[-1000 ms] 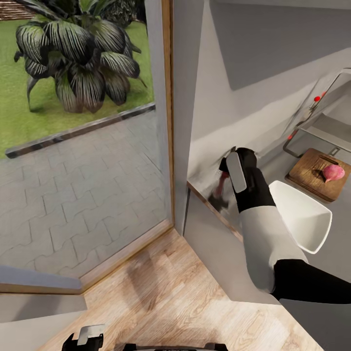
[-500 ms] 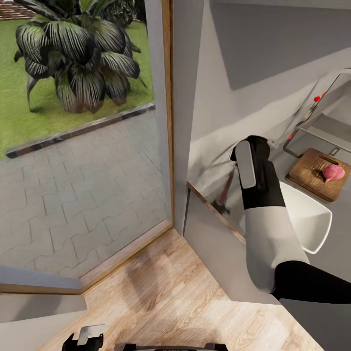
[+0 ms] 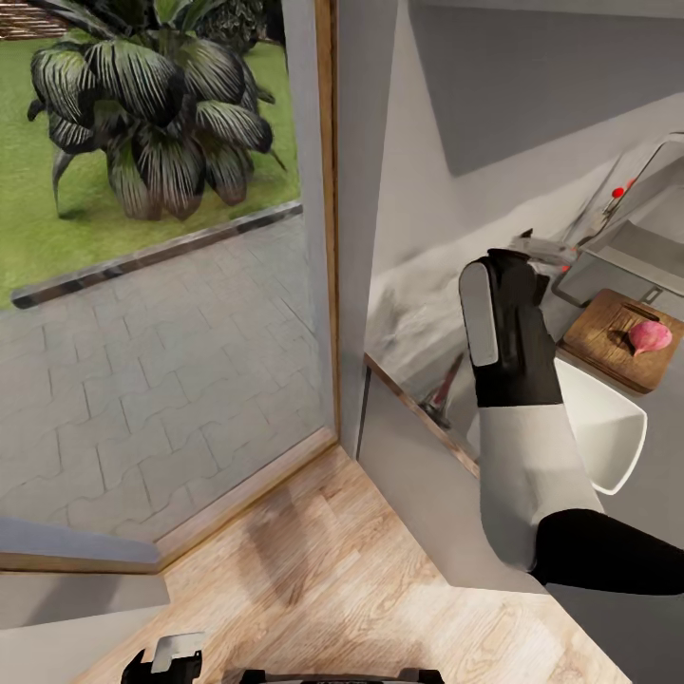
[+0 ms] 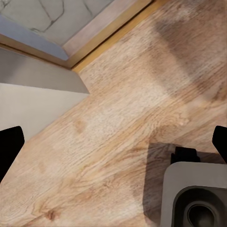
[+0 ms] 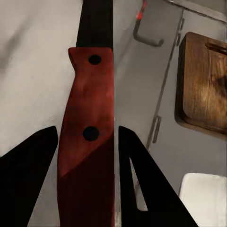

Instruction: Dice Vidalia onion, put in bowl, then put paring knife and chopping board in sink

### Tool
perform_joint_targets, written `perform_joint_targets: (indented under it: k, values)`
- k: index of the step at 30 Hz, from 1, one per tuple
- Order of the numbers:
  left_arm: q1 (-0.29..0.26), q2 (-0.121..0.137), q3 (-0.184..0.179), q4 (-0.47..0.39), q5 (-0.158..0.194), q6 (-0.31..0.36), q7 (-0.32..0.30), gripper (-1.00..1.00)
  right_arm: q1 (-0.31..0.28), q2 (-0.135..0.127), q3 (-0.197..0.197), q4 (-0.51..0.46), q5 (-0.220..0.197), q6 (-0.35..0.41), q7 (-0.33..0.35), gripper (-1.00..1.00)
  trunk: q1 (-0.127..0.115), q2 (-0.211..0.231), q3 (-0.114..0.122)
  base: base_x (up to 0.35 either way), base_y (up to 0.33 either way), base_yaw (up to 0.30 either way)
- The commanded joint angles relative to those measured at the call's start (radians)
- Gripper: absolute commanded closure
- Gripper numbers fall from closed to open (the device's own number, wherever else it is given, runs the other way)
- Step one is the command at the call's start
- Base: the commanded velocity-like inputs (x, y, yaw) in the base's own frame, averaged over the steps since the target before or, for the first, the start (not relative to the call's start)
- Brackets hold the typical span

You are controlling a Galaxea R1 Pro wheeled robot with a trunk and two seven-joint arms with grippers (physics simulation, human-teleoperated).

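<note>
Knife-carrying looks like the step in hand: the right gripper (image 5: 85, 142) has its jaws clamped on the red handle of the paring knife (image 5: 87, 118), held above the grey bench (image 3: 418, 323). The Vidalia onion (image 3: 651, 335) sits on the chopping board (image 3: 608, 334) at about three o'clock, with the bowl (image 3: 598, 427) nearer and the sink (image 3: 636, 249) beyond. Next move, I judge, calls for swinging the blade over to the onion. Left gripper (image 4: 113, 142) hangs with jaws apart over the wooden floor (image 4: 118, 118), by a glass door facing paving and a plant
</note>
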Motion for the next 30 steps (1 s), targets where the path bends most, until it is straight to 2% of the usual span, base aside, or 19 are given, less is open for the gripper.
perform_joint_targets:
  k: [1,5,10,12,13,14,15,16,17,18,22,26,30]
  values:
    - [-0.002,0.0,-0.003,0.004,-0.002,-0.006,0.004,-1.0,-0.001,0.0,0.022,-0.012,0.005,0.004,-0.008,1.0,0.001,-0.002,-0.002,0.0,0.0,0.0]
    - [-0.002,-0.003,-0.003,0.003,-0.002,-0.006,0.006,-1.0,-0.004,0.0,0.091,-0.062,0.092,0.007,-0.006,1.0,0.001,-0.002,-0.002,-0.036,-0.008,0.0]
    - [-0.002,-0.009,-0.003,0.003,-0.002,-0.006,0.007,-1.0,-0.006,0.0,0.11,-0.074,0.113,0.008,-0.003,1.0,0.001,-0.002,-0.002,-0.265,-0.031,0.0]
    - [-0.002,-0.01,-0.003,0.003,-0.002,-0.006,0.008,-1.0,-0.006,0.0,0.128,-0.073,0.115,0.008,-0.003,1.0,0.001,-0.002,-0.002,-0.323,-0.006,0.0]
    - [-0.002,-0.01,-0.003,0.003,-0.002,-0.006,0.008,-1.0,-0.006,0.0,0.151,-0.073,0.116,0.007,-0.004,1.0,0.001,-0.002,-0.002,-0.326,-0.027,0.0]
    - [-0.002,-0.011,-0.003,0.003,-0.002,-0.006,0.008,-1.0,-0.006,0.0,0.191,-0.076,0.12,0.007,-0.006,1.0,0.001,-0.002,-0.002,-0.328,-0.056,0.0]
    - [-0.002,-0.011,-0.003,0.003,-0.002,-0.006,0.009,-1.0,-0.006,0.0,0.206,-0.078,0.122,0.007,-0.007,1.0,0.001,-0.002,-0.002,-0.329,-0.067,0.0]
    - [-0.002,-0.011,-0.003,0.003,-0.002,-0.006,0.009,-1.0,-0.006,0.0,0.237,-0.087,0.13,0.007,-0.009,1.0,0.001,-0.002,-0.002,-0.327,-0.095,0.0]
    - [-0.002,-0.011,-0.003,0.003,-0.002,-0.006,0.009,-1.0,-0.006,0.0,0.267,-0.096,0.147,0.005,-0.01,1.0,0.001,-0.002,-0.002,-0.319,-0.127,0.0]
    - [-0.002,-0.011,-0.003,0.003,-0.002,-0.006,0.009,-1.0,-0.006,0.0,0.317,-0.106,0.204,-0.001,-0.012,1.0,0.001,-0.002,-0.002,-0.305,-0.173,0.0]
    - [-0.002,-0.011,-0.003,0.003,-0.002,-0.006,0.01,-1.0,-0.005,0.0,0.338,-0.112,0.241,-0.006,-0.013,1.0,0.001,-0.002,0.0,-0.3,-0.188,-0.01]
    - [-0.002,-0.011,-0.003,0.003,-0.002,-0.006,0.01,-1.0,-0.001,0.0,0.343,-0.113,0.25,-0.025,-0.017,1.0,0.001,-0.002,0.005,-0.293,-0.201,-0.004]
    - [-0.002,-0.011,-0.003,0.003,-0.002,-0.006,0.01,-1.0,0.002,0.0,0.345,-0.112,0.248,-0.04,-0.067,1.0,0.001,-0.002,0.011,-0.277,-0.223,-0.001]
